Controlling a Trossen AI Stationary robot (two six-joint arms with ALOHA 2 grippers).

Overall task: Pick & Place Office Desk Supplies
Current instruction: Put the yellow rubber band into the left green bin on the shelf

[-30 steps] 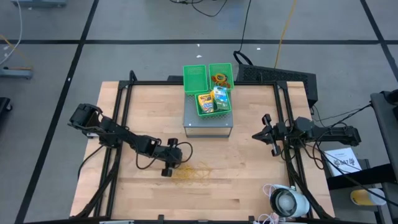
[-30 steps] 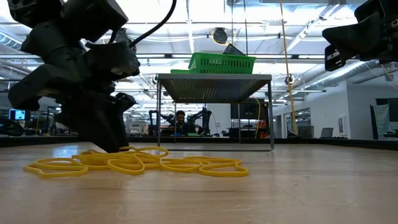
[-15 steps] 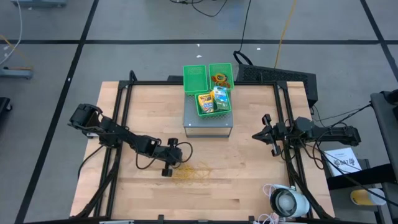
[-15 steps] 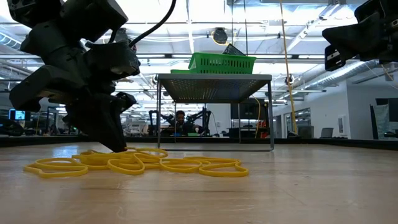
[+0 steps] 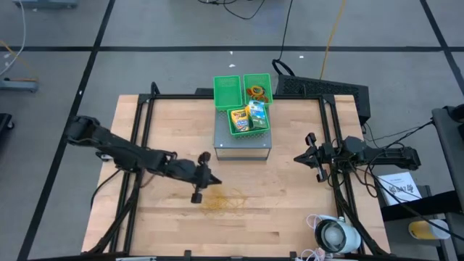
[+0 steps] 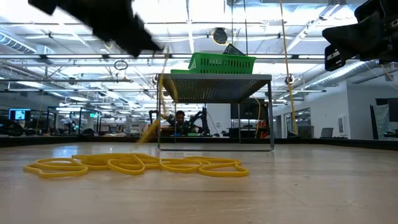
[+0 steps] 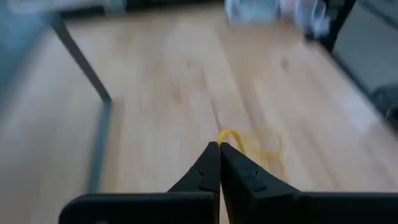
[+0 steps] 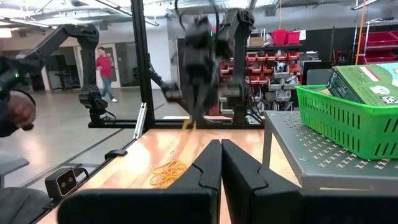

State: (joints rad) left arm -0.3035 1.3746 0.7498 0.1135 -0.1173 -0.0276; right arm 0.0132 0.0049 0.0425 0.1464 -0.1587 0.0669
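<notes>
A tangle of tan-yellow rubber bands lies on the wooden table, and it also shows in the low view. My left gripper is shut on one band and is lifted above the tangle's left end. It shows high in the low view. My right gripper is shut and empty, up in the air at the table's right side. The crayon box and the green-white packet stand in a green mesh bin. My left gripper pinches one rubber band at its upper end between its two fingertips. The band hangs below the fingers as a slack loop, clear of the table and of the tangle.
The green bins sit on a grey metal stand at the table's far middle. A white round device with cables lies at the near right corner. Black frame rails run along both sides of the table.
My left gripper has gone up from the tangle and a little toward the stand, having shut. It has drawn one rubber band up out of the tangle, and the band now hangs clear. The rest of the tangle has stayed on the table.
</notes>
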